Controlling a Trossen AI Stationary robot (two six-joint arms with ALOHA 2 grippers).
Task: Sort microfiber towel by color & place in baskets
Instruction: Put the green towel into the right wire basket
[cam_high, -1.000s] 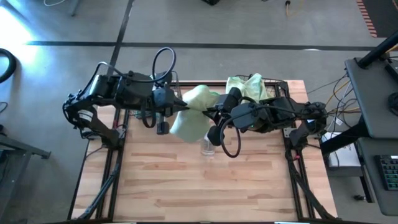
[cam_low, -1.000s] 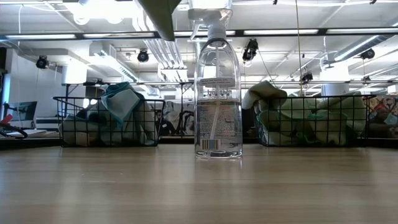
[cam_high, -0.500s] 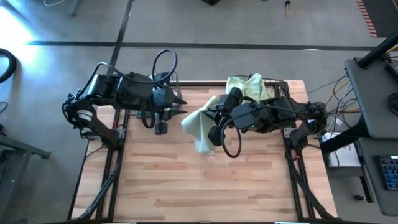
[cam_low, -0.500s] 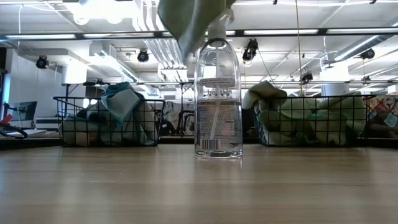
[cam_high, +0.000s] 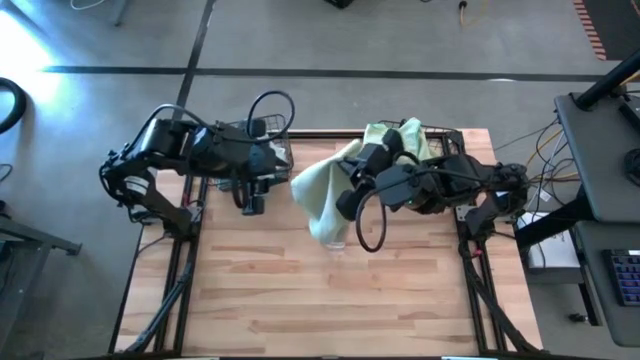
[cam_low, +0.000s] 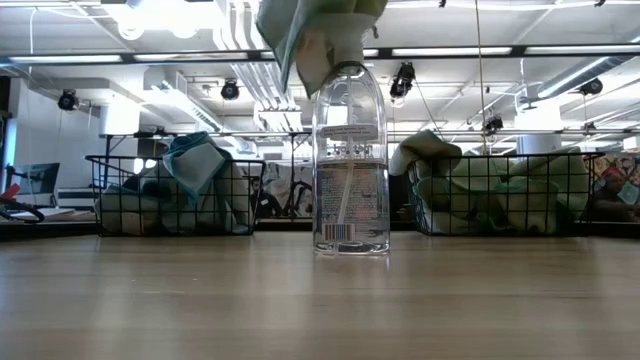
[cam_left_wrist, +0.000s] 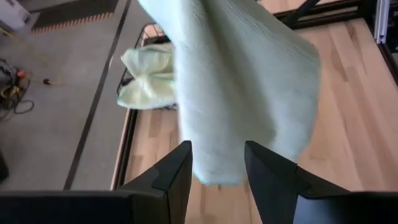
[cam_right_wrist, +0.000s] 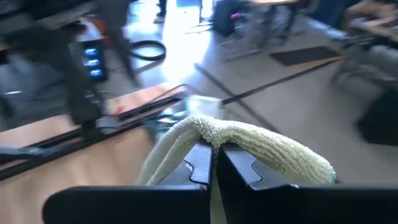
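Note:
A pale green microfiber towel (cam_high: 320, 195) hangs in the air over the table's middle, with my right gripper (cam_high: 352, 165) shut on its upper part. In the low view its lower end (cam_low: 300, 45) hangs beside the head of a clear spray bottle (cam_low: 350, 160). My left gripper (cam_left_wrist: 217, 169) stands open just to the towel's left (cam_left_wrist: 242, 81), its fingers apart from the cloth. Two black wire baskets stand at the far edge. The left one (cam_low: 175, 195) holds blue towels. The right one (cam_low: 505, 190) holds pale green ones (cam_high: 395, 135). My right gripper pinches a bunched fold of the towel (cam_right_wrist: 217, 134) between its two shut fingers, coming roughly level from the table's right. Several layers arch over the fingertips (cam_right_wrist: 202, 158). The rest of the cloth hangs slack below, clear of the table.
The spray bottle (cam_high: 333, 243) stands upright on the wooden table (cam_high: 330, 300) under the hanging towel. Bare tabletop lies toward the near edge. Dark frame rails run along both sides of the table.
My left gripper has opened, let go of the towel and tipped downward. The towel, spread between both grippers before, has swung down and now hangs from my right gripper alone. My right gripper has turned at the wrist and moved slightly toward the far edge.

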